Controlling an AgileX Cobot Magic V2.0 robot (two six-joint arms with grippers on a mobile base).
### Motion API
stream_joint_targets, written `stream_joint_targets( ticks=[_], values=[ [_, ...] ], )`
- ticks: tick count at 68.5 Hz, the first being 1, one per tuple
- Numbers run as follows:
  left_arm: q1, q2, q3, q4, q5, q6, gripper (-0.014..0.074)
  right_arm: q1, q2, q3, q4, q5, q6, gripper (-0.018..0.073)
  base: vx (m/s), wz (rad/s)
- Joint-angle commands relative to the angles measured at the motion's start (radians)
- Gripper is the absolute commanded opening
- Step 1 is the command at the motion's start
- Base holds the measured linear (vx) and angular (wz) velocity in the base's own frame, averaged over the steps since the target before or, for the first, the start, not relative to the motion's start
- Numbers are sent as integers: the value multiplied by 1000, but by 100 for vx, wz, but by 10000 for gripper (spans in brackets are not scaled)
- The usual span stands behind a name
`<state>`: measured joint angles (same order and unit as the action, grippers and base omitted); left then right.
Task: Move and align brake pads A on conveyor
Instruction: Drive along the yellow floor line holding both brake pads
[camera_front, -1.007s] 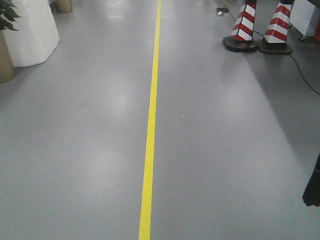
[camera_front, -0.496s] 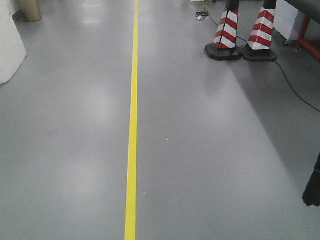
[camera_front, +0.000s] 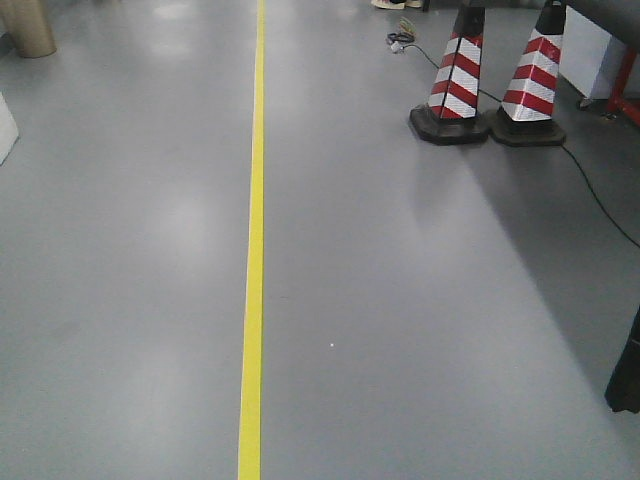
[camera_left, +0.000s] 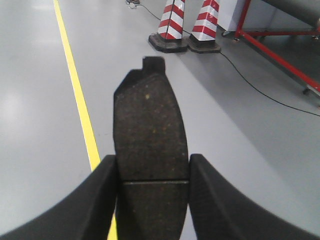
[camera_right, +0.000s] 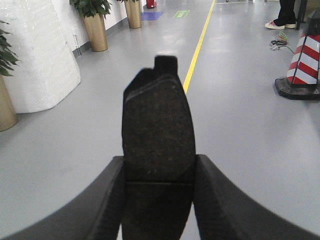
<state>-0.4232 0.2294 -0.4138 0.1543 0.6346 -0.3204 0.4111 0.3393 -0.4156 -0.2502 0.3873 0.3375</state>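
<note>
A: Surface first. What is underfoot?

B: A smooth, glossy grey floor (camera_front: 420, 300) fills the front view, with soft light patches on it. A narrow yellow painted line (camera_front: 252, 250) runs straight up the frame, left of centre.

A: And the room around it?

B: Open hall. In the right wrist view a tall white wrapped bulk (camera_right: 37, 55) stands at the left wall, with tapered brass-coloured planters (camera_right: 95, 30) holding green plants beside it. A red metal frame (camera_left: 270, 47) shows at the right of the left wrist view. Two red-and-white striped traffic cones on black bases (camera_front: 455, 85) stand side by side at the upper right of the front view, a thin black cable (camera_front: 600, 205) trailing past them.

A: The arms?

B: The left gripper (camera_left: 152, 192) has its black fingers clamped on either side of a dark grey, speckled oblong brake pad (camera_left: 150, 130), groove across its middle, tab end pointing away, held in the air above the floor. The right gripper (camera_right: 159, 200) likewise pinches a second dark ribbed brake pad (camera_right: 159, 130), tab end forward.

A: Conveyor?

B: None in any view.
</note>
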Motion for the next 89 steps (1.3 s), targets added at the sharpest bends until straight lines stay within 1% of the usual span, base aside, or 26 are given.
stream_joint_targets(
  ticks=[1,47,89],
  values=[
    [-4,12,-27,8,-92,-2,-6,-4,5,-32,-15,-97,-4,-4,63,2],
    [-4,12,-27,8,-92,-2,-6,-4,5,-32,-15,-97,-4,-4,63,-5],
    [-4,12,-27,8,-92,-2,-6,-4,5,-32,-15,-97,-4,-4,66,7]
  ],
)
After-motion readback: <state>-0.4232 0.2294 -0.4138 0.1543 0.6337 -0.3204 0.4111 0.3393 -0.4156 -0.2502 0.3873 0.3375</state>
